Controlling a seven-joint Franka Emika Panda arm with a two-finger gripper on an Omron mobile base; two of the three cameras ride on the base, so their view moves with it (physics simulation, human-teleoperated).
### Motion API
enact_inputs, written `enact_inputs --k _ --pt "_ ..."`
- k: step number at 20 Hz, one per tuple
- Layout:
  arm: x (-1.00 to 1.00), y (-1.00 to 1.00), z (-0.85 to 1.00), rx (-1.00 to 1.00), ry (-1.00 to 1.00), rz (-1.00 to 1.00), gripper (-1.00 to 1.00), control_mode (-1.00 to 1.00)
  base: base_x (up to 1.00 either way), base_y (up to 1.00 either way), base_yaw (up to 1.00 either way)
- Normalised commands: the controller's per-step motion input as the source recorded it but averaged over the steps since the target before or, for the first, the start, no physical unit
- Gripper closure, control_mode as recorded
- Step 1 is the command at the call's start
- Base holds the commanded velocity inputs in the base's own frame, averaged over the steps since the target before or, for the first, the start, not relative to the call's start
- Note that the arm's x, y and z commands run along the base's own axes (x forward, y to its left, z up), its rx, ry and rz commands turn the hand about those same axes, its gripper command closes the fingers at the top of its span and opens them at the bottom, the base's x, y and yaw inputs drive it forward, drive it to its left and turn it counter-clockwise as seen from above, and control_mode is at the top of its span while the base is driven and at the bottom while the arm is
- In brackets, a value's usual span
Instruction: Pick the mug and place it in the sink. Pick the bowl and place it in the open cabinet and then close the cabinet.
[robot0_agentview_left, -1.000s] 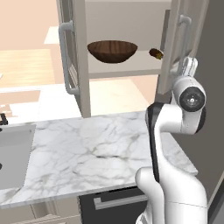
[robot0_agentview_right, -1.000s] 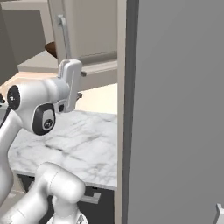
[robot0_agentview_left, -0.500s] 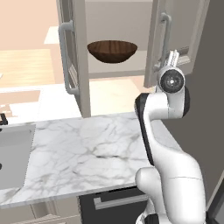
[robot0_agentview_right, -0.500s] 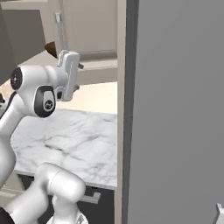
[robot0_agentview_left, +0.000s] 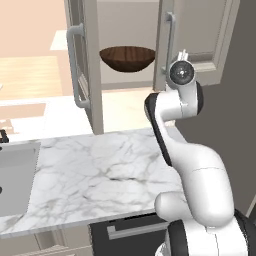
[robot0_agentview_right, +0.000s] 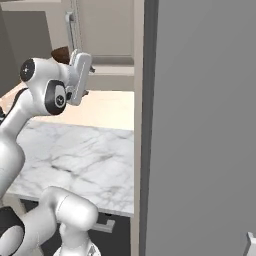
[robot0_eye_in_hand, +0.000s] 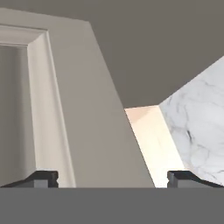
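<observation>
The fingers stand spread wide with nothing between them, and the edge of a beige panelled door runs up between the two dark tips. So the hand sits right at the right-hand door of the cabinet, up beside its long silver handle, with the white arm reaching up from the base to get there.

Beyond the hand, the bowl sits on the inner shelf, upright, between the two open doors. That part of the job looks done to me. The left door hangs open too, with its own bar handle facing out.

Below, the marble worktop lies bare around the arm, and a corner of the grey sink shows at the far left; I cannot see into it, so I cannot say whether the mug is there.

I'd judge the step in hand is closing the cabinet. The next move calls for setting the spread fingers flat against the outer face of the right door and pushing it round toward the frame, keeping clear of the handle, then doing the same for the left door.
</observation>
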Motion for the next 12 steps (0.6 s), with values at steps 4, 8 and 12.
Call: enact_inputs --k 4,8,12 --pt "0.75 0.0 -0.15 0.09 0.01 0.14 -1.0 -1.0 0.0 0.0 0.0" --pt "0.59 0.0 -0.22 0.11 0.0 0.15 -1.0 -1.0 0.0 0.0 0.0" --pt "0.53 0.0 -0.28 0.12 0.0 0.14 -1.0 -1.0 0.0 0.0 0.0"
